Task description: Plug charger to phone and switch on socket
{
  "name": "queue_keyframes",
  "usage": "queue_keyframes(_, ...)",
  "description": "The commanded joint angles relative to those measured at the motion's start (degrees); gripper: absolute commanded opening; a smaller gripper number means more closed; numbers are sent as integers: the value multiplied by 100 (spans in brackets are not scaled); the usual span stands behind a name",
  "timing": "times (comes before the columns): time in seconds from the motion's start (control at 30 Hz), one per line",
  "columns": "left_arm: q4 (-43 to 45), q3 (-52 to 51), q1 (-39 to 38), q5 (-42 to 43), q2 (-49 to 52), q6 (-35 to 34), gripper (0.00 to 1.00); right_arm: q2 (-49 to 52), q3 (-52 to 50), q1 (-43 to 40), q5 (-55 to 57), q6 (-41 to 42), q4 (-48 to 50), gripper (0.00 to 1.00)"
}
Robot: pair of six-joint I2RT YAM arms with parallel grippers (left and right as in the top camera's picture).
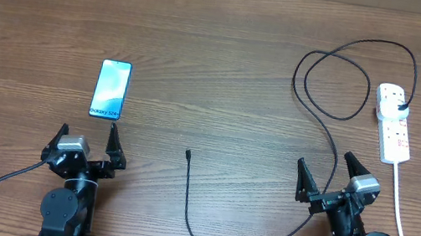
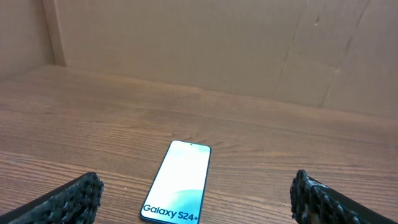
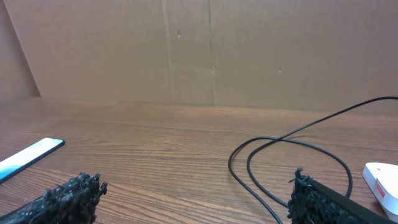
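Note:
The phone (image 1: 111, 89) lies flat on the table at the left, its light blue screen up; the left wrist view shows the phone (image 2: 180, 180) just ahead of the fingers. My left gripper (image 1: 88, 134) stands open right in front of it, empty. The socket (image 1: 393, 121) is a white strip at the far right with the charger's black plug in its far end. The charger (image 1: 326, 111) cable loops across the table, and its connector tip (image 1: 187, 153) lies loose in the middle. My right gripper (image 1: 327, 165) is open beside the cable, holding nothing; the cable (image 3: 261, 180) runs between its fingers' view.
The socket's white cord (image 1: 402, 220) trails toward the front right edge, past the right arm. A cardboard wall (image 3: 211, 50) stands behind the table. The black cable curves near the front edge between the two arm bases.

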Motion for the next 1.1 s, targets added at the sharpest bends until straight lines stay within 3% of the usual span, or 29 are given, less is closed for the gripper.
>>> queue_keyframes(0.0,4,-39,59,4,-66,111,100,-24,-59,31,55,-7,33,100)
queue_keyframes(0.27,197,-39,59,175,-63,-87,100,-24,-59,31,55,-7,52,100)
queue_keyframes(0.53,551,26,59,190,-63,140,100,-24,-57,31,52,-7,52,100)
queue_keyframes(1.07,-804,1567,59,363,597,564,100,345,634,31,-79,-7,-258,100)
